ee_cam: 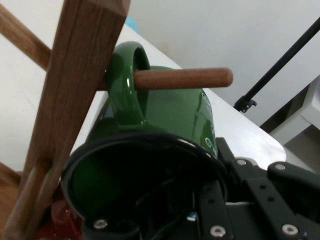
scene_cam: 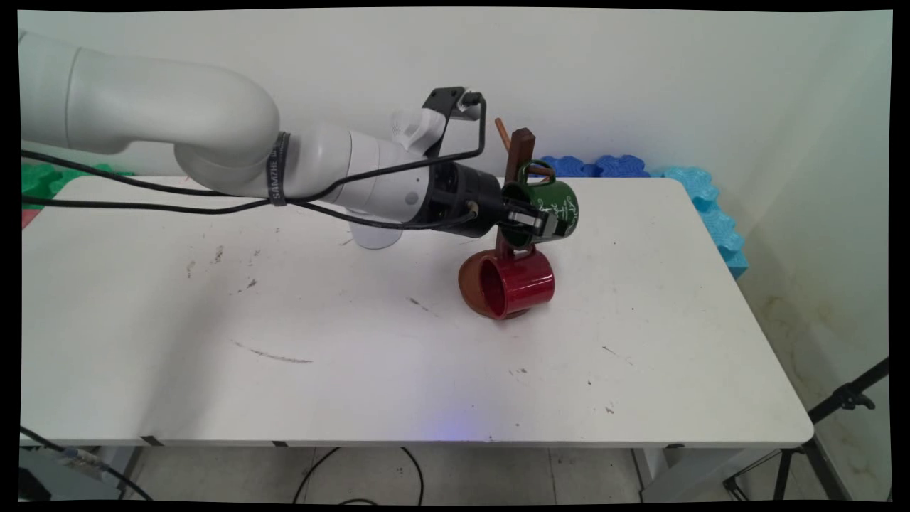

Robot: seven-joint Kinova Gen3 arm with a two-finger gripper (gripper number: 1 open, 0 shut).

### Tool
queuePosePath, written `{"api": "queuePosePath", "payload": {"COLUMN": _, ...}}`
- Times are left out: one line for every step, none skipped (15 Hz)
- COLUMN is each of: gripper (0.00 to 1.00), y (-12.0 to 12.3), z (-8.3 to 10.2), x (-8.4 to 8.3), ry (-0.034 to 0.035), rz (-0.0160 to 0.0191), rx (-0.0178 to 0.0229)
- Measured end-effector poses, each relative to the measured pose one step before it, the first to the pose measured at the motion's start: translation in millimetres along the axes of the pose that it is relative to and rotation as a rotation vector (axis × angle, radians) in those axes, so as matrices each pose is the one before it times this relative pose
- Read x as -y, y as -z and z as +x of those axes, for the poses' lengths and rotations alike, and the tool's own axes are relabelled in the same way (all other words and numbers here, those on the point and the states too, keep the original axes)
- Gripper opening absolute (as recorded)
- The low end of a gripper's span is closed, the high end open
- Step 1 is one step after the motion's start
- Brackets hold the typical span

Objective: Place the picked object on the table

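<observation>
A green mug (scene_cam: pixel 560 206) with white lettering hangs tilted by the wooden mug tree (scene_cam: pixel 520 153) at the table's back middle. In the hand view its handle (ee_cam: pixel 125 80) is threaded over a wooden peg (ee_cam: pixel 185 78) beside the post (ee_cam: pixel 65 100). My gripper (scene_cam: pixel 532 220) comes in from the left and is shut on the green mug's rim (ee_cam: pixel 150 142), one finger inside the mug and the other (ee_cam: pixel 250 190) outside. A red mug (scene_cam: pixel 515 283) lies on its side low on the stand, against the round brown base (scene_cam: pixel 469 284), mouth toward the left.
Blue foam tiles (scene_cam: pixel 682 181) lie along the table's back right corner and green ones (scene_cam: pixel 43 178) at the back left. A black tripod (scene_cam: pixel 839 405) stands on the floor beyond the table's right edge. Black cables hang from the arm.
</observation>
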Motion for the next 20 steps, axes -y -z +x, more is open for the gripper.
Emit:
{"api": "queuePosePath", "payload": {"gripper": 0.0, "y": 0.4, "z": 0.06, "x": 0.2, "ry": -0.00219, "rz": -0.00134, "rx": -0.00397}}
{"api": "queuePosePath", "payload": {"gripper": 0.0, "y": 0.37, "z": 0.29, "x": -0.14, "ry": -0.00202, "rz": -0.00234, "rx": -0.00363}}
{"api": "queuePosePath", "payload": {"gripper": 0.0, "y": 0.72, "z": 0.4, "x": -0.4, "ry": -0.00288, "rz": -0.00338, "rx": -0.00432}}
{"api": "queuePosePath", "payload": {"gripper": 0.0, "y": 1.07, "z": 0.58, "x": -0.83, "ry": -0.00495, "rz": -0.00576, "rx": -0.00527}}
{"api": "queuePosePath", "payload": {"gripper": 0.0, "y": 0.89, "z": 0.83, "x": -1.14, "ry": -0.00609, "rz": -0.00649, "rx": -0.00514}}
{"api": "queuePosePath", "payload": {"gripper": 0.0, "y": 1.42, "z": 0.53, "x": -0.95, "ry": -0.00477, "rz": -0.00571, "rx": -0.00474}}
{"api": "queuePosePath", "payload": {"gripper": 0.0, "y": 1.57, "z": 0.92, "x": -1.53, "ry": -0.00658, "rz": -0.00803, "rx": -0.00567}}
{"api": "queuePosePath", "payload": {"gripper": 0.0, "y": 1.62, "z": 0.89, "x": -1.61, "ry": -0.00552, "rz": -0.00736, "rx": -0.00456}}
{"api": "queuePosePath", "payload": {"gripper": 0.0, "y": 1.11, "z": 0.6, "x": -1.16, "ry": -0.00349, "rz": -0.00489, "rx": -0.00283}}
{"api": "queuePosePath", "payload": {"gripper": 0.0, "y": 2.13, "z": 1.06, "x": -2.21, "ry": -0.00558, "rz": -0.00844, "rx": -0.00445}}
{"api": "queuePosePath", "payload": {"gripper": 0.0, "y": 1.92, "z": 0.84, "x": -1.96, "ry": -0.00463, "rz": -0.00755, "rx": -0.00327}}
{"api": "queuePosePath", "payload": {"gripper": 0.0, "y": 2.26, "z": 0.83, "x": -2.3, "ry": -0.00526, "rz": -0.00857, "rx": -0.00316}}
{"api": "queuePosePath", "payload": {"gripper": 0.0, "y": 2.36, "z": 0.89, "x": -2.35, "ry": -0.00454, "rz": -0.00818, "rx": -0.00253}}
{"api": "queuePosePath", "payload": {"gripper": 0.0, "y": 2.2, "z": 0.61, "x": -2.0, "ry": -0.00343, "rz": -0.00724, "rx": -0.00131}}
{"api": "queuePosePath", "payload": {"gripper": 0.0, "y": 1.57, "z": 0.43, "x": -1.34, "ry": -0.00227, "rz": -0.00464, "rx": -0.001}}
{"api": "queuePosePath", "payload": {"gripper": 0.0, "y": 2.65, "z": 0.53, "x": -2.06, "ry": -0.0033, "rz": -0.0072, "rx": -0.00132}}
{"api": "queuePosePath", "payload": {"gripper": 0.0, "y": 3.08, "z": 0.56, "x": -2.48, "ry": -0.0039, "rz": -0.00867, "rx": -0.00134}}
{"api": "queuePosePath", "payload": {"gripper": 0.0, "y": 3.26, "z": 0.5, "x": -2.65, "ry": -0.00387, "rz": -0.00958, "rx": -0.00118}}
{"api": "queuePosePath", "payload": {"gripper": 0.0, "y": 2.98, "z": 0.36, "x": -2.26, "ry": -0.00318, "rz": -0.00796, "rx": -0.00073}}
{"api": "queuePosePath", "payload": {"gripper": 0.0, "y": 1.91, "z": 0.22, "x": -1.49, "ry": -0.00196, "rz": -0.00532, "rx": -0.00023}}
